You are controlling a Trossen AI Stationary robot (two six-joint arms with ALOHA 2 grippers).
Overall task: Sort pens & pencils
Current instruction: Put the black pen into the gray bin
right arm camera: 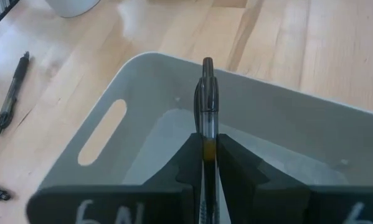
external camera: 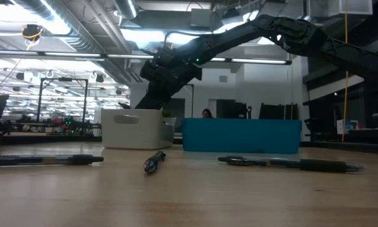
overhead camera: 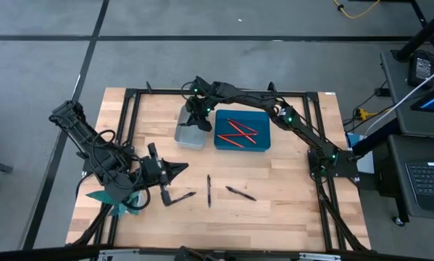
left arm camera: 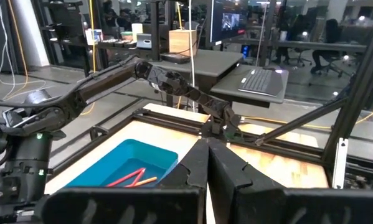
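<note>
My right gripper hangs over the white bin, shut on a dark pen; in the right wrist view the pen points out over the bin's inside. Next to it stands a blue bin with red pencils lying on its floor. Three dark pens lie flat on the wood: one near my left gripper, one in the middle, one to the right. My left gripper is shut, empty, raised near the table's left side. My right gripper pinches the dark pen's barrel between its two fingers, which lie along the pen. The pen's clip end sticks out past the fingertips. It is lifted clear, above the white bin's opening.
The black frame rails run round the table's far and side edges. A teal object sits under the left arm's base. Bare wood lies between the bins and the three pens. A person shows in the room behind.
</note>
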